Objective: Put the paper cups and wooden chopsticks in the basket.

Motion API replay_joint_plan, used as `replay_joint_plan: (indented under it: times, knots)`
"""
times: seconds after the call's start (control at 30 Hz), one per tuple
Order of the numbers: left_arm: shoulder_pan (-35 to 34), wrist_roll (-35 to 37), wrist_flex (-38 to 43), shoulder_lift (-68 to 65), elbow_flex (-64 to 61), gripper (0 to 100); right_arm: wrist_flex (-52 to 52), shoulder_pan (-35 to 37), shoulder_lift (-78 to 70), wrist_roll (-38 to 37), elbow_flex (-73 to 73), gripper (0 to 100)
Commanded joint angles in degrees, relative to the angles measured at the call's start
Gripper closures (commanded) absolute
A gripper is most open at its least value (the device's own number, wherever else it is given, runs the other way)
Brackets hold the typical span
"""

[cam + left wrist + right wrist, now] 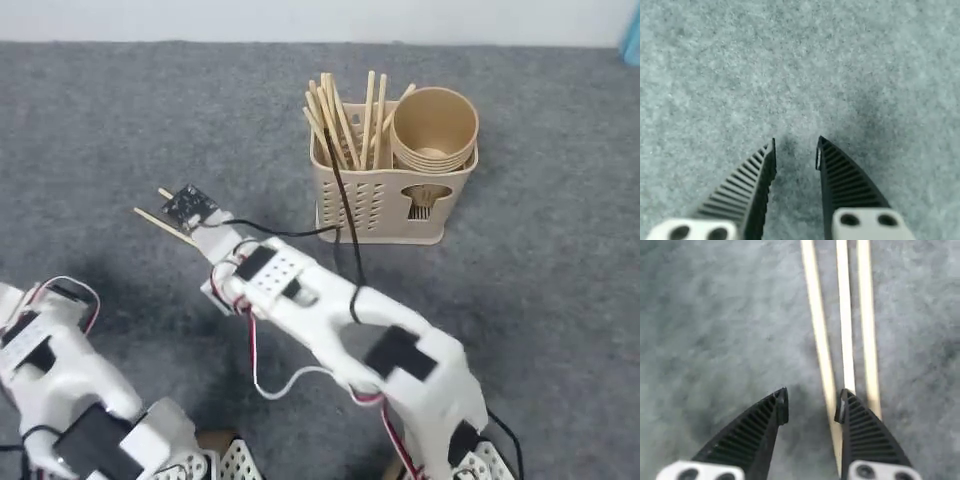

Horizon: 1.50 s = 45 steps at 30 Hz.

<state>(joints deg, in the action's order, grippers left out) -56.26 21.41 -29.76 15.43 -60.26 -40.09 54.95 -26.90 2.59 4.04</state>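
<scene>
A beige slotted basket (pixel 372 205) stands upright on the grey carpet. It holds several wooden chopsticks (pixel 345 125) on end and a stack of paper cups (pixel 433 130). To its left, loose chopsticks (pixel 160 222) lie on the carpet under my right gripper (pixel 190 207). In the right wrist view that gripper (pixel 811 402) is open just above three chopsticks (pixel 844 315) lying side by side. One chopstick (pixel 817 325) runs between the jaws, close to one finger. My left gripper (pixel 795 150) is open over bare carpet with nothing between its fingers.
The left arm (pixel 50 370) sits low at the near left corner. The right arm (pixel 330 310) stretches diagonally from the near edge toward the loose chopsticks, and its black cable (pixel 345 215) hangs in front of the basket. Grey carpet (pixel 120 120) covers the whole surface.
</scene>
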Motion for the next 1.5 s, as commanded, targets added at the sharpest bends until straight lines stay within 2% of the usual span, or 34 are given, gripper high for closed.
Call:
replay_joint_plan:
  times: [0.0, 0.2, 0.33, 0.4, 0.57, 0.8, 0.97, 1.1, 1.2, 1.33, 1.47]
  knots:
    - [-0.44, 0.79, 1.32, 0.09, 2.42, 87, -0.48, -3.03, -2.68, -1.05, -9.05, 84.0]
    - [-0.44, 0.79, 1.32, 0.09, 2.42, 87, -3.38, -4.97, -8.4, -1.05, -13.71, 85.3]
    - [-0.44, 0.79, 1.32, 0.09, 2.33, 87, -7.25, -4.62, -7.6, -1.05, -14.24, 99.8]
    - [-0.44, 0.79, 1.32, 0.09, 2.33, 87, -9.1, -4.62, -6.73, -0.97, -14.15, 97.1]
    - [-0.44, 0.79, 1.32, 0.09, 2.24, 87, -14.9, -4.62, -4.18, -0.97, -14.15, 99.1]
    - [-0.44, 0.79, 1.32, 0.09, 2.15, 87, -28.18, -3.91, 3.74, -1.32, -13.98, 99.1]
    - [-0.44, 0.79, 1.32, 0.09, 2.15, 87, -41.89, -2.24, 9.36, -8.97, -13.71, 99.1]
    - [-0.35, 0.79, 1.32, 0.09, 2.15, 87, -49.54, -1.8, 15.16, -12.04, -9.14, 99.0]
    - [-0.18, 0.79, 1.32, 0.09, 2.24, 87, -48.84, -1.71, 22.55, -12.31, -0.09, 99.0]
    - [-0.09, 0.79, 1.32, 0.09, 2.24, 87, -42.77, -1.98, 36.97, -12.04, 14.77, 99.0]
    - [-0.18, 0.79, 1.32, 0.09, 2.24, 87, -37.49, -6.29, 51.21, -12.4, 28.66, 99.1]
